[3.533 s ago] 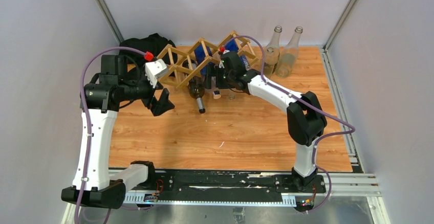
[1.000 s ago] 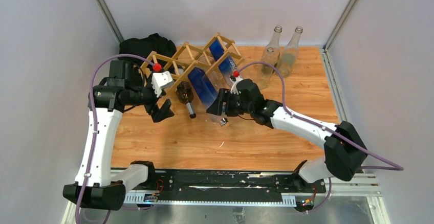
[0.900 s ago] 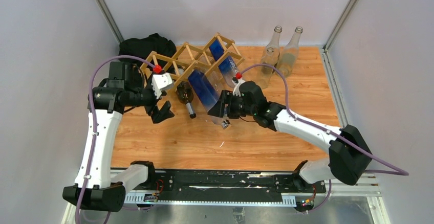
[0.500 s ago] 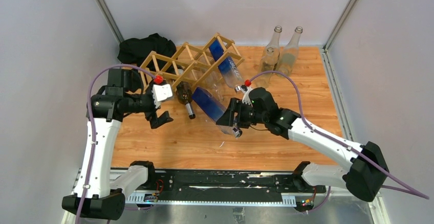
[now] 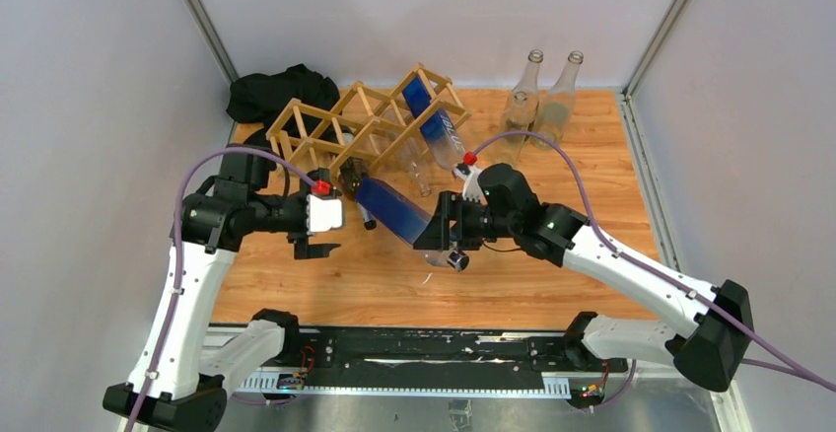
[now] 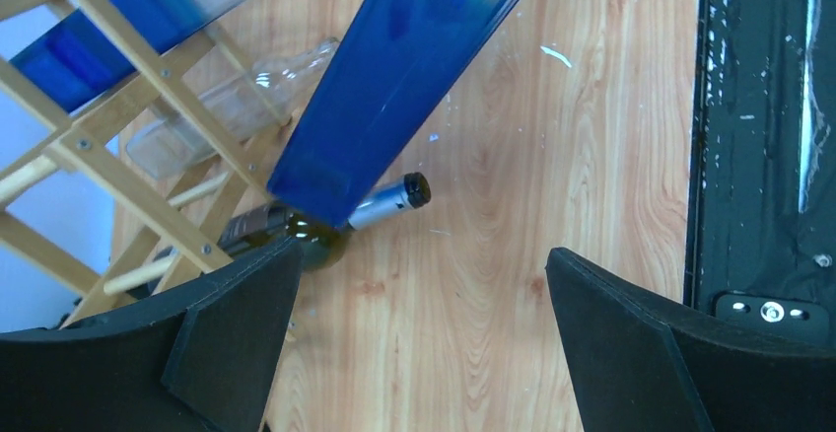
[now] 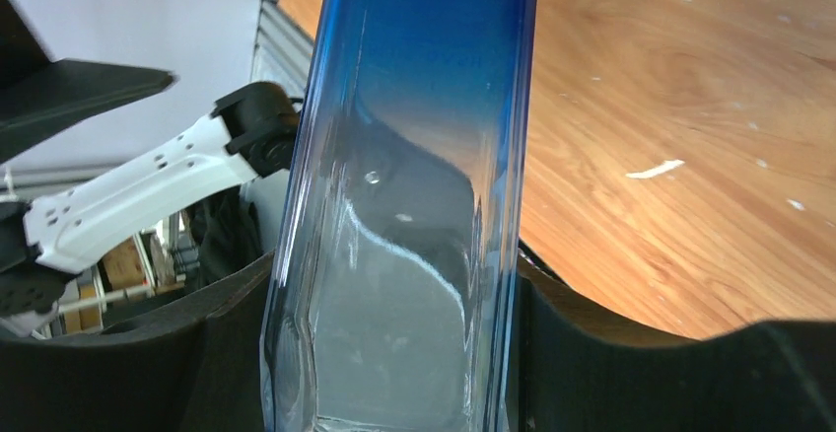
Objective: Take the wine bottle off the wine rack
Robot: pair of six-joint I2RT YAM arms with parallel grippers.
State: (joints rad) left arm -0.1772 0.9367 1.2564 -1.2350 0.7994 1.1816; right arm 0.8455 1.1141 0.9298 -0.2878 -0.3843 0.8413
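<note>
The light wooden wine rack stands at the back of the table. My right gripper is shut on a blue-and-clear wine bottle, held tilted in front of the rack and clear of its cells. The bottle fills the right wrist view between the black fingers. It also crosses the left wrist view. My left gripper is open and empty above the table, left of the bottle. A dark green bottle lies in the rack, neck forward. Another blue bottle lies in the rack's right cells.
Two clear empty bottles stand at the back right. A clear bottle lies in the rack. A black cloth lies behind the rack at the back left. The black base rail runs along the near edge.
My right gripper has drawn the blue bottle out of the rack toward the front. My left gripper has moved slightly forward.
</note>
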